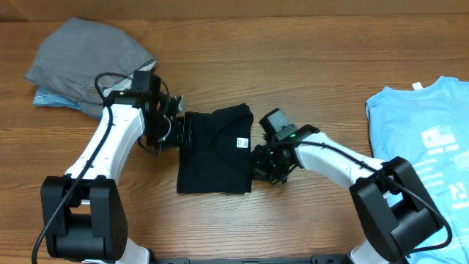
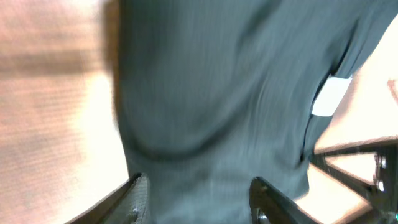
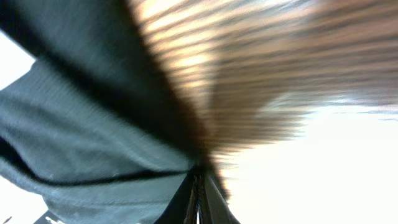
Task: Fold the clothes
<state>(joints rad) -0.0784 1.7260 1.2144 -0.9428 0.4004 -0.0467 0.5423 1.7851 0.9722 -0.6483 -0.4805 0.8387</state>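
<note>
The black T-shirt (image 1: 216, 150) lies folded into a rectangle at the table's middle, its white neck label (image 1: 239, 142) facing up. At the shirt's left edge, my left gripper (image 1: 176, 129) is open. In the left wrist view its fingers (image 2: 134, 199) stand apart with black cloth (image 2: 211, 93) lying between them. My right gripper (image 1: 259, 163) is at the shirt's right edge. In the right wrist view its fingertips (image 3: 200, 196) are pressed together where the cloth's hem (image 3: 93, 143) runs into them. The light blue T-shirt (image 1: 425, 139) with white print lies flat at the far right.
A grey garment (image 1: 91, 62) is heaped on a light blue one at the back left, just behind my left arm. The wooden table (image 1: 293, 44) shows bare behind the shirt and between it and the blue T-shirt.
</note>
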